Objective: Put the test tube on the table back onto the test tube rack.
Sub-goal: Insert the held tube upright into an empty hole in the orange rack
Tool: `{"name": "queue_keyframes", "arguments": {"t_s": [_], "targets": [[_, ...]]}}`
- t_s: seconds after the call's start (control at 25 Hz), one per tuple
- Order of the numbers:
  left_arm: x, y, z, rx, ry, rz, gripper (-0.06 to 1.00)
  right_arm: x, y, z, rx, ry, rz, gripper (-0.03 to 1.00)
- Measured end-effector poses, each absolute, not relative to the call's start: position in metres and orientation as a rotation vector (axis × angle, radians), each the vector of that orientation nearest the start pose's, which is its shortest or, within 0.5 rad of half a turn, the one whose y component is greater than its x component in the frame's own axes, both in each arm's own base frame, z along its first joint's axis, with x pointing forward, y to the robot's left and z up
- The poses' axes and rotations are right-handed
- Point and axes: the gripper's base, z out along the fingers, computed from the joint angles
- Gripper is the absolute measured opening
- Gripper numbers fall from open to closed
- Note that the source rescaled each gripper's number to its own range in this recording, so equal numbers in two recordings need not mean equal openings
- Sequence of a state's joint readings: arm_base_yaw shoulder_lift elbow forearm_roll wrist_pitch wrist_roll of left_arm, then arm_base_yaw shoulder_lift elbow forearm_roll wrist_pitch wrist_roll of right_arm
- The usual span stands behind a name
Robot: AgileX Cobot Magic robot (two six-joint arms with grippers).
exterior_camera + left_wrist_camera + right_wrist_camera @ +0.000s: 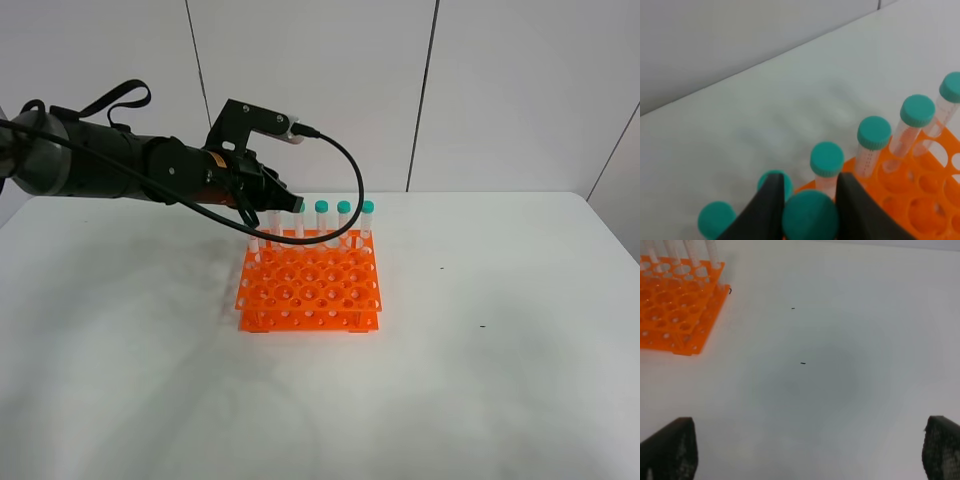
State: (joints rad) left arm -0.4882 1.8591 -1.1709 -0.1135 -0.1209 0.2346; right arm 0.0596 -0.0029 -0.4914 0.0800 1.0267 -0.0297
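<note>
Overhead, we see the left gripper (pixel 272 205) at the 11 o'clock corner of the test tube rack (pixel 310 290), which sits near the middle of the table (pixel 520 380). Its fingers (pixel 767 210) are pressed against the teal cap of the test tube (pixel 810 220), which hangs over the rack's 12 o'clock row among neighbouring tubes (pixel 874 134). We cannot tell whether its tip has entered a hole. The right gripper (pixel 807 445) is spread wide over bare table, well apart from the rack, and holds nothing. We judge the step in hand to be seating the tube. To do it well, we keep the tube upright and line its tip with one free hole through both tiers. We then descend slowly without brushing the caps on either side, and part the fingers only once the tube bears on the rack.
</note>
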Motion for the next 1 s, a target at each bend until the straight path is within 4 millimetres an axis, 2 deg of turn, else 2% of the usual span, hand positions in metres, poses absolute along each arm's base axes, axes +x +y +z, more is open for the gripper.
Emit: {"name": "queue_keyframes", "arguments": {"t_s": [1.0], "targets": [[0.3691, -0.1946, 0.2171, 0.591, 1.967, -0.225, 0.00, -0.0035, 0.0060, 0.2778, -0.092, 2.013, 0.114, 1.00]]}}
